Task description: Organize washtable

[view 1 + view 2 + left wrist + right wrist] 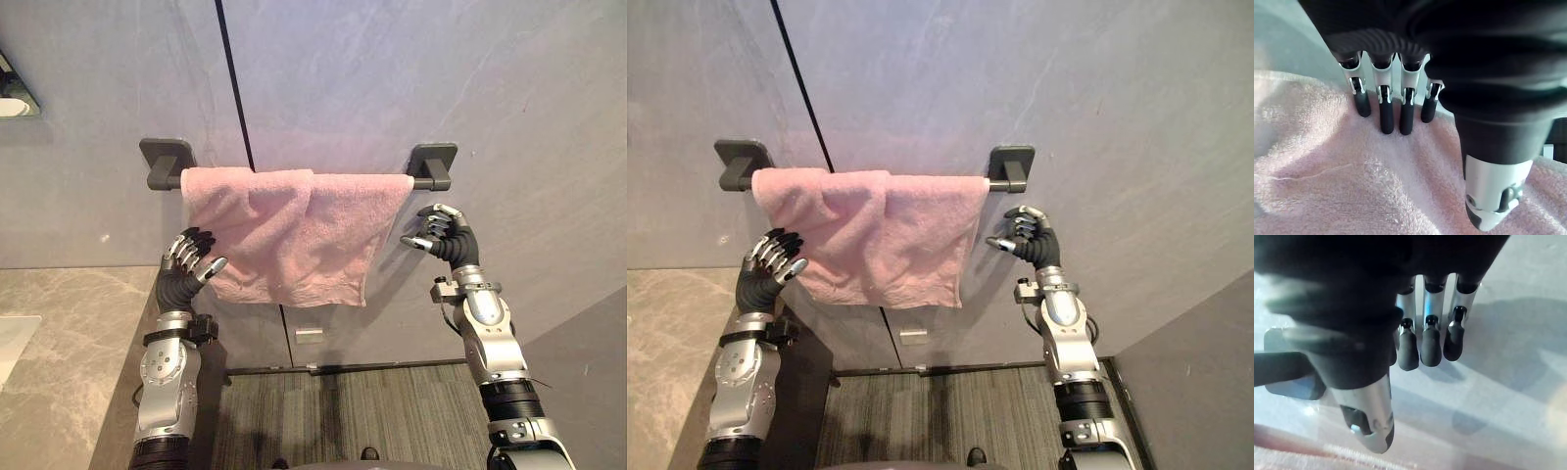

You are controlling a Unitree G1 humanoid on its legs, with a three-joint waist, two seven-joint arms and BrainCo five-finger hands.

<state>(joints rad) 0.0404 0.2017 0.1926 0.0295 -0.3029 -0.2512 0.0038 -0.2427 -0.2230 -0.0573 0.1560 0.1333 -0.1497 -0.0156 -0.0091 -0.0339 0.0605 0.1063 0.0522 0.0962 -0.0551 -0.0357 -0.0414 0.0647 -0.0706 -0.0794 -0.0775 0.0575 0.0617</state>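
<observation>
A pink towel [294,235] hangs folded over a dark grey towel bar whose brackets [432,164] are fixed to the grey wall. Its top edge is bunched in the middle and its bottom hem is uneven. My left hand [188,264] is raised at the towel's lower left edge. In the left wrist view its straight fingertips [1386,120] rest on the pink cloth [1352,186] and its thumb stands apart. My right hand [446,235] hovers just right of the towel, below the right bracket [1288,377]. It is loosely bent and holds nothing.
A marble counter [59,352] runs along the lower left, with a white basin's edge [10,343]. Below the towel a small white plate [309,335] sits on the wall above dark carpet [343,411]. A shelf corner [15,98] shows at the upper left.
</observation>
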